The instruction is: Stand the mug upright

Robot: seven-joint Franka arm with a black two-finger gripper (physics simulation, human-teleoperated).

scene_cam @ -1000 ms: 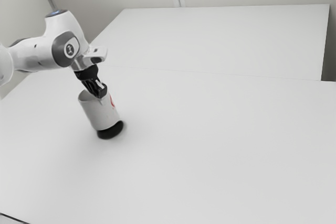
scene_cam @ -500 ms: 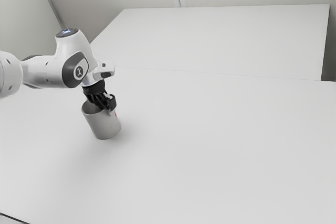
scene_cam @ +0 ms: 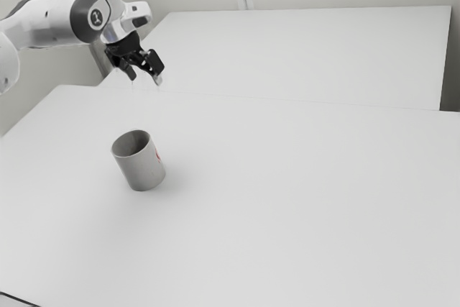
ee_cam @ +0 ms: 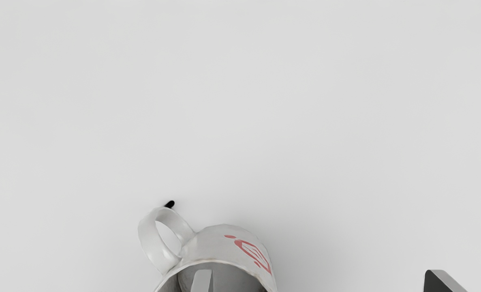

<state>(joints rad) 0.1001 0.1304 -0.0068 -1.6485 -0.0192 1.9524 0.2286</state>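
Mug [scene_cam: 141, 170]: upright on the table [scene_cam: 302, 199], in the exterior view's left half, mouth up, base down on the white top.
Gripper [scene_cam: 145, 77]: your two fingers stand wide apart, clamped on nothing; you have them above the mug, well clear of its rim.
Fingertips: in the wrist view you see one [ee_cam: 202, 280] in line with the mug's mouth, the other out over bare tabletop.
Handle [ee_cam: 149, 239]: a pale loop off the mug's side, beside the printed part of the wall.
Red print [ee_cam: 250, 251]: an outlined figure with smaller red marks at its ends, on the outer wall; you get no words you can read from it.
Arm [scene_cam: 47, 25]: white, coming in from the exterior view's left; a dark roundel [scene_cam: 96, 18] on it bears a small pale emblem, no lettering legible to you.
Black mark [ee_cam: 170, 204]: small, round-ended, just beside the handle in the wrist view; you cannot tell what it is.
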